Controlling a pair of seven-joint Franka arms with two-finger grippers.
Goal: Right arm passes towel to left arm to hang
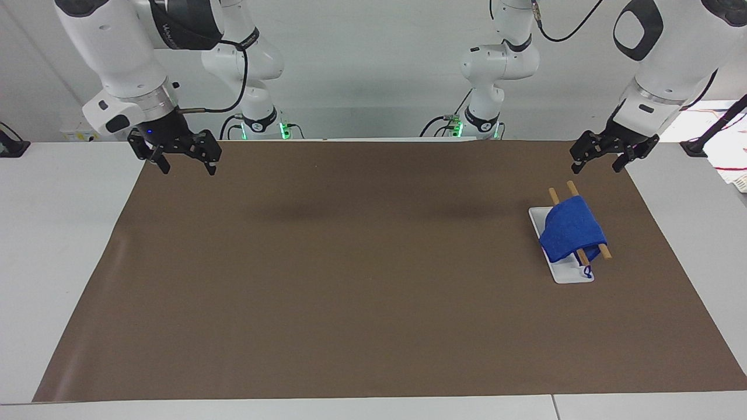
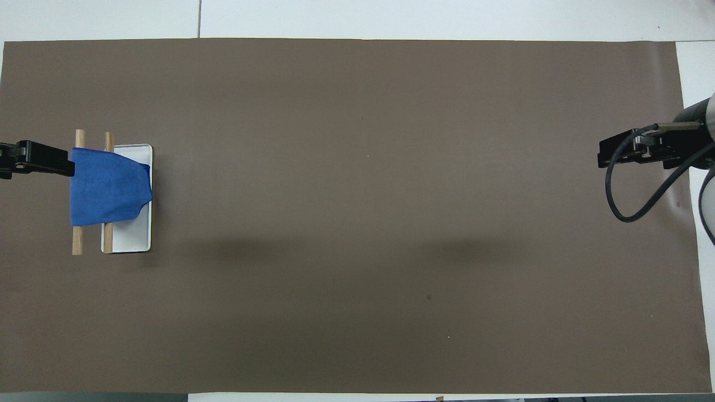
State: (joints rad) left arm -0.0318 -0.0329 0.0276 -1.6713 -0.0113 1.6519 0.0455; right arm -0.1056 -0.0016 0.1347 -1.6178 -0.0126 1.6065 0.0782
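The blue towel (image 1: 572, 228) (image 2: 109, 187) hangs draped over two wooden rods (image 1: 553, 195) (image 2: 78, 240) above a white tray (image 1: 572, 275) (image 2: 134, 237), toward the left arm's end of the table. Its loop string (image 1: 586, 271) dangles onto the tray. My left gripper (image 1: 597, 167) (image 2: 39, 159) hovers open and empty over the mat beside the rods, clear of the towel. My right gripper (image 1: 188, 168) (image 2: 631, 153), with its blue light and wrist cable, hangs open and empty over the mat near its edge at the right arm's end.
A brown mat (image 1: 350, 280) (image 2: 357, 223) covers most of the white table. The tray with its rods is the only thing standing on it. The two arms' own white bases (image 1: 484, 64) stand at the robots' edge of the table.
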